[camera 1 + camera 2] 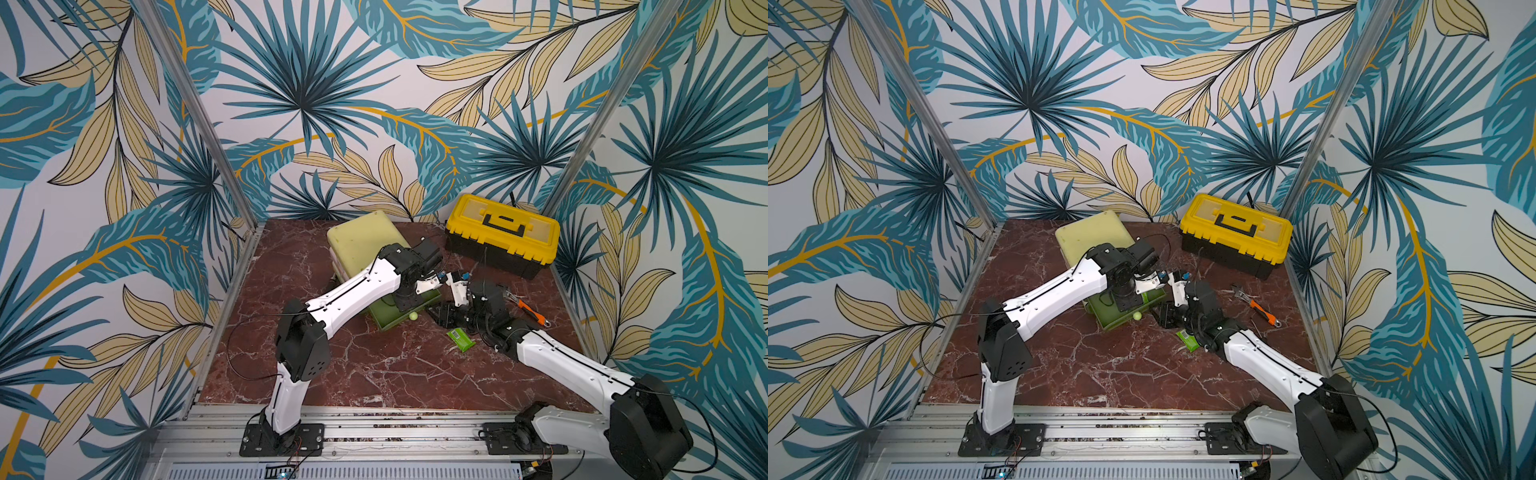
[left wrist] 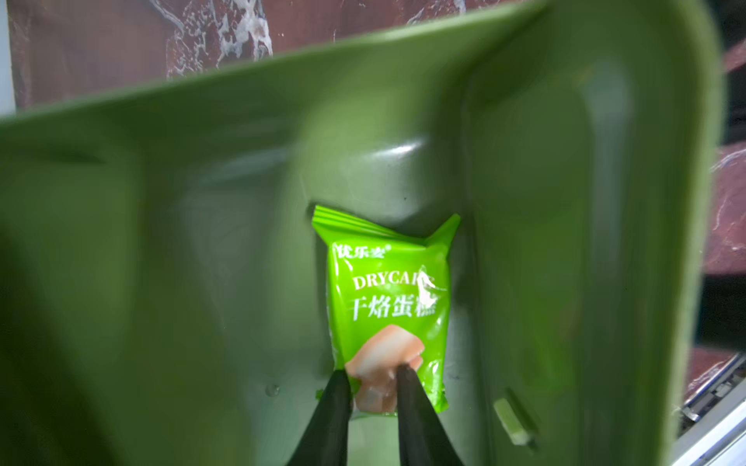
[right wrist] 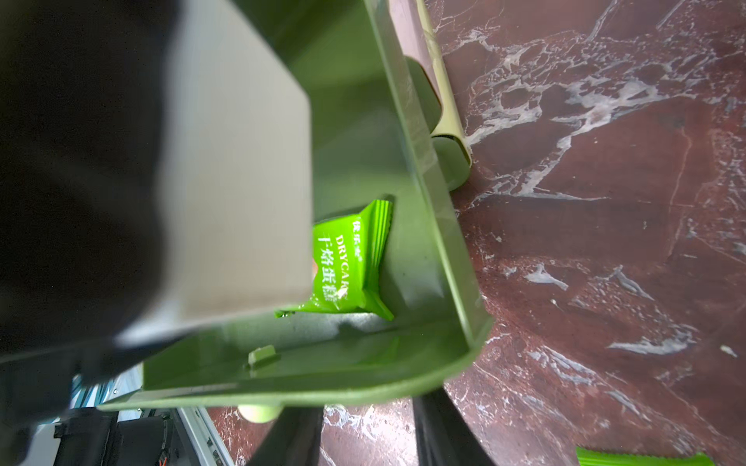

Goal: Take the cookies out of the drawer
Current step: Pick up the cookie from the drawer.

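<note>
A bright green cookie packet (image 2: 387, 306) (image 3: 343, 266) lies in a corner of the open green drawer (image 1: 390, 322) (image 1: 1113, 322) (image 2: 524, 201) (image 3: 424, 201). My left gripper (image 2: 372, 371) reaches down into the drawer, its two black fingers drawn close and pinching the near end of that packet. A second green cookie packet (image 1: 460, 338) (image 1: 1187, 340) (image 3: 638, 458) lies on the marble table to the right of the drawer. My right gripper (image 1: 440, 313) (image 3: 368, 415) sits low just outside the drawer's front right corner. Its fingers are apart with only table between them, the tips hidden under the drawer's rim.
The drawer belongs to a pale yellow-green cabinet (image 1: 361, 245) (image 1: 1088, 237) at the back centre; a round knob (image 1: 413, 316) marks its front. A yellow and black toolbox (image 1: 500, 232) stands at the back right. An orange-handled wrench (image 1: 530, 309) lies right of my right arm.
</note>
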`<state>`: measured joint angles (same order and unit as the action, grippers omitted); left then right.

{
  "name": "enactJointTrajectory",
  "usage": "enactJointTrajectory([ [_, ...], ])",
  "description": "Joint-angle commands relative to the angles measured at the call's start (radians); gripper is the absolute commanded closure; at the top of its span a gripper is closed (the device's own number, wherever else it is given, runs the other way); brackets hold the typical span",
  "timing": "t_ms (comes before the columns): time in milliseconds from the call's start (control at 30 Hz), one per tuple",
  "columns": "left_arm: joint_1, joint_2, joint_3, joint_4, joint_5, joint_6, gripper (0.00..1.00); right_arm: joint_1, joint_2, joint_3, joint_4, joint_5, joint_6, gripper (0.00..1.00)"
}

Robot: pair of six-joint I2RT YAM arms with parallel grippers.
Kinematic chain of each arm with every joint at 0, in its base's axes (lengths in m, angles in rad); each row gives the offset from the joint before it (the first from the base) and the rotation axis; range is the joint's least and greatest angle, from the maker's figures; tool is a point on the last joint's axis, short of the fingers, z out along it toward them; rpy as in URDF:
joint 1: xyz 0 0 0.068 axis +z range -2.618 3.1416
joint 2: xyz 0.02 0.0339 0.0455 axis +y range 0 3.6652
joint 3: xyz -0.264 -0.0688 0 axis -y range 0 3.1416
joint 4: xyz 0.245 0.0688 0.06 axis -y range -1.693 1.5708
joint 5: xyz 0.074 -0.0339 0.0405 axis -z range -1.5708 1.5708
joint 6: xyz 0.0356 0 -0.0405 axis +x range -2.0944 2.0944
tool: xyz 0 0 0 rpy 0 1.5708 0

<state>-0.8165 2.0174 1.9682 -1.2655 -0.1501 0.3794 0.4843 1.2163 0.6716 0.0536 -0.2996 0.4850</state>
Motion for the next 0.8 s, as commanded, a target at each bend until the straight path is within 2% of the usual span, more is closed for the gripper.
enactJointTrajectory([
  [0,0.003,-0.015,-0.019,-0.039,-0.017,-0.003,0.80,0.005,-0.018,0.016,0.028,0.002,-0.013,0.60],
  [100,0.002,-0.016,-0.012,-0.042,-0.023,-0.010,0.84,0.006,-0.023,0.017,0.022,0.004,-0.016,0.60],
  [300,0.002,-0.022,0.006,-0.044,-0.044,-0.029,0.99,0.005,-0.047,0.015,0.004,0.019,-0.030,0.60],
  [467,0.002,-0.044,0.012,-0.024,-0.080,-0.054,1.00,0.006,-0.092,0.015,-0.037,0.053,-0.054,0.61],
  [767,0.000,-0.128,0.008,0.073,-0.211,-0.098,1.00,0.006,-0.225,0.014,-0.157,0.157,-0.069,0.63],
])
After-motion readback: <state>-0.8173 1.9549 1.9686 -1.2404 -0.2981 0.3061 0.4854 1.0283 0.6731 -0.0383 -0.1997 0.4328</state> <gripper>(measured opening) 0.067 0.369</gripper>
